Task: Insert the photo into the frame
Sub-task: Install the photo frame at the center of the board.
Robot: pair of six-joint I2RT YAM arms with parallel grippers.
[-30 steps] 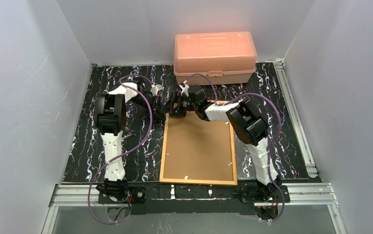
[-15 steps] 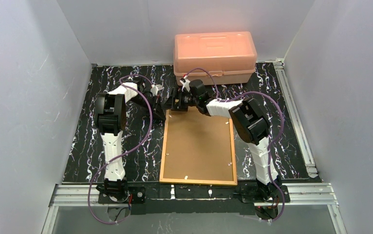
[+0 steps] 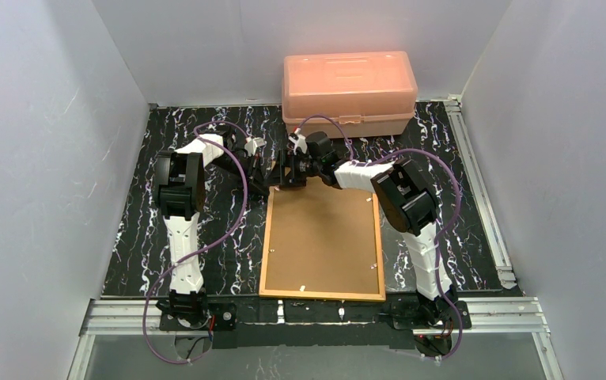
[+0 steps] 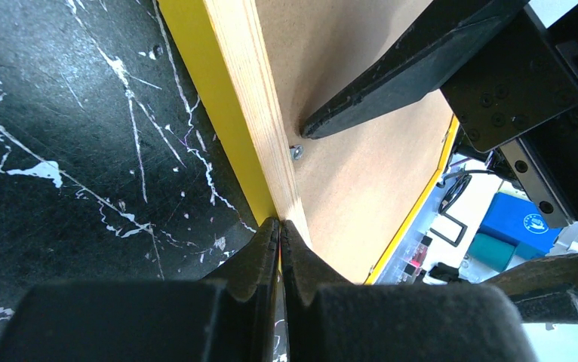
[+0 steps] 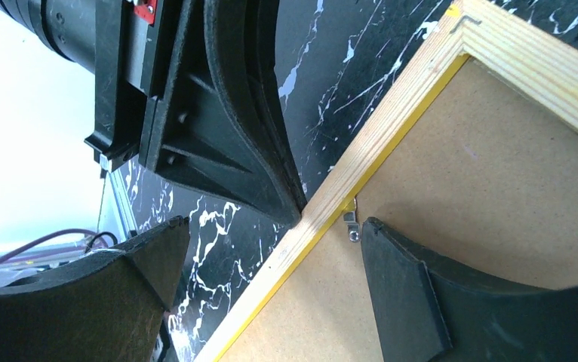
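one face-down frame [image 3: 323, 237], brown back, yellow rim; left jaws together, empty; right jaws wide, empty

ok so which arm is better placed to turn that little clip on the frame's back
Probably right: the right gripper is open, straddling the frame rail, one finger beside the clip; the left gripper is shut outside it.

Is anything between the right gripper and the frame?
The left gripper's tip. The open right gripper straddles the frame at its edge, one finger beside a clip on the backing; the shut left gripper touches that edge from outside.
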